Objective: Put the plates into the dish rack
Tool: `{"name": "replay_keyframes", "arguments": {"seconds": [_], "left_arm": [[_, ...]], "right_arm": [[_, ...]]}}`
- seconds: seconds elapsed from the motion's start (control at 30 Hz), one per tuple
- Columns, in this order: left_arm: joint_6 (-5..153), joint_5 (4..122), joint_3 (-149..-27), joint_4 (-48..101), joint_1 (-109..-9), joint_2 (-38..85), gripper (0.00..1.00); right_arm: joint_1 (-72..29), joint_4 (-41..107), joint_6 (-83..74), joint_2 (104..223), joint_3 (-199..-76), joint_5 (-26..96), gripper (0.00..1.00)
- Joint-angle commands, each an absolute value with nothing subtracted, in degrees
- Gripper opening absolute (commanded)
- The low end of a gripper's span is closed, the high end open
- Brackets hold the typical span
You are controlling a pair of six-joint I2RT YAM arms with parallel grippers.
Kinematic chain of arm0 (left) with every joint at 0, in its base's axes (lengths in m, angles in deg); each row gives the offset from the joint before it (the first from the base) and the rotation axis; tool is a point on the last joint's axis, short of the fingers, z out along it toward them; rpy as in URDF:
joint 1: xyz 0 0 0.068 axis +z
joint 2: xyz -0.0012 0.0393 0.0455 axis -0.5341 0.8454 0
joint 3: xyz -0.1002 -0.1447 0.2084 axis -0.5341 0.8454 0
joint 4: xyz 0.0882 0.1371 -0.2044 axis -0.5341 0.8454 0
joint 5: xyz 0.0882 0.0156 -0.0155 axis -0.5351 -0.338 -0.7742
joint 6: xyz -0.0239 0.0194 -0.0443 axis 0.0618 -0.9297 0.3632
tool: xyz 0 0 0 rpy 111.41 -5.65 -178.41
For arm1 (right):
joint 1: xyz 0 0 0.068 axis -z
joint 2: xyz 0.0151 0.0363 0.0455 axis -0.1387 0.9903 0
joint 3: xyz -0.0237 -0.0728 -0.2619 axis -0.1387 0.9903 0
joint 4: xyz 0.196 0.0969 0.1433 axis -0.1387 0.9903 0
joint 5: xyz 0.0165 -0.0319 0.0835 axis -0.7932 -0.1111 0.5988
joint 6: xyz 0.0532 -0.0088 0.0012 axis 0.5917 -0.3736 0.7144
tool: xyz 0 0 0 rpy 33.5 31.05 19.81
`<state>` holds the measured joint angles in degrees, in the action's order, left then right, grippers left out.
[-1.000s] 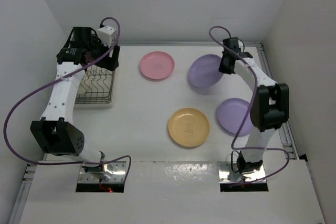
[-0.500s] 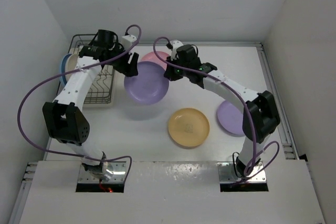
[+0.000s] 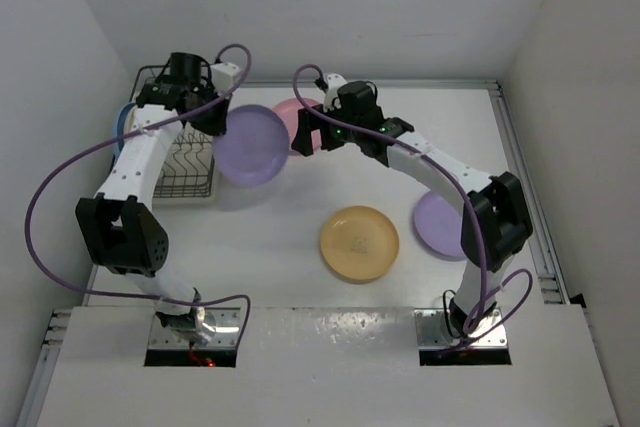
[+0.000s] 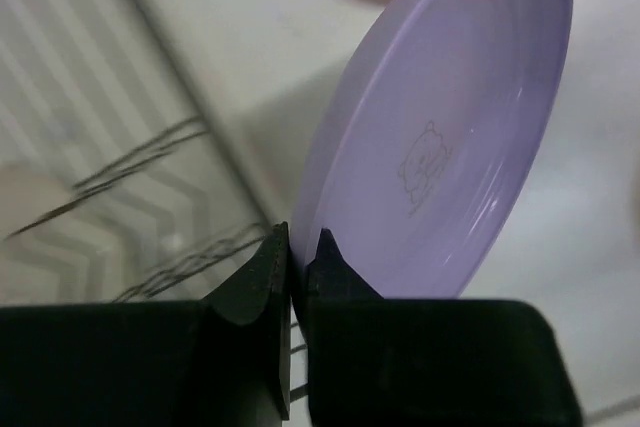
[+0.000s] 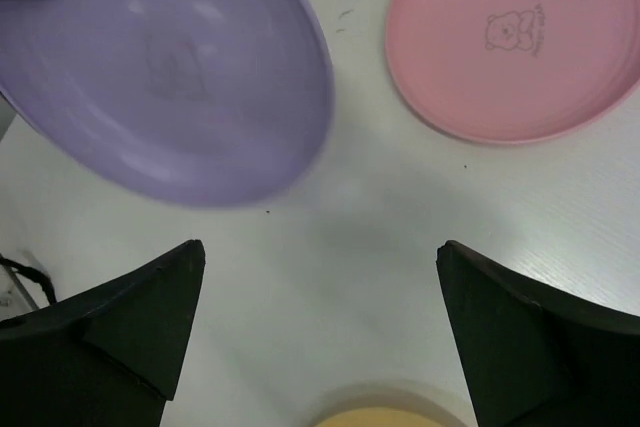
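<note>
1. Overhead, the left gripper (image 3: pixel 213 119) is clamped on the rim of a lavender plate (image 3: pixel 250 144), which hangs tilted above the table (image 3: pixel 260 247), just right of the dish rack (image 3: pixel 185 165).
2. Left wrist view: the fingers (image 4: pixel 262 272) pinch the plate edge, and the rack wires lie to the left.
3. The right gripper (image 3: pixel 303 134) has its jaws spread wide and holds nothing; it is just beside the lifted plate, over the pink plate (image 3: pixel 292 112).
4. Flat on the table lie the orange plate (image 3: pixel 359 243) and the second lavender plate (image 3: pixel 440 212).
5. A blue plate (image 3: pixel 121 127) stands on edge at the rack's left side.
</note>
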<state>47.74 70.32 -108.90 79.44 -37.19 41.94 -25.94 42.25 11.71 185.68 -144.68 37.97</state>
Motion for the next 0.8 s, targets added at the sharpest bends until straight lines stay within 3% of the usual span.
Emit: {"name": "replay_keyframes", "arguments": {"seconds": [0.0, 0.13, 0.33, 0.77], "left_arm": [[50.8, 52.0, -116.0, 75.0, -33.1, 37.5, 0.0], [50.8, 32.2, -116.5, 70.2, -31.1, 33.6, 0.0], [46.1, 15.8, -111.0, 64.4, -29.5, 31.1, 0.0], [37.0, 7.2, -95.8, 47.7, -29.5, 30.0, 0.0]], "right_arm": [[-25.7, 42.4, 12.5, 184.0, -148.1, 36.1, 0.99], [-25.7, 42.4, 12.4, 181.9, -144.6, 30.1, 0.99], [-25.7, 42.3, 12.9, 177.7, -138.6, 24.5, 0.99], [-23.4, 40.3, 12.5, 173.0, -130.7, 22.4, 0.99]]}}
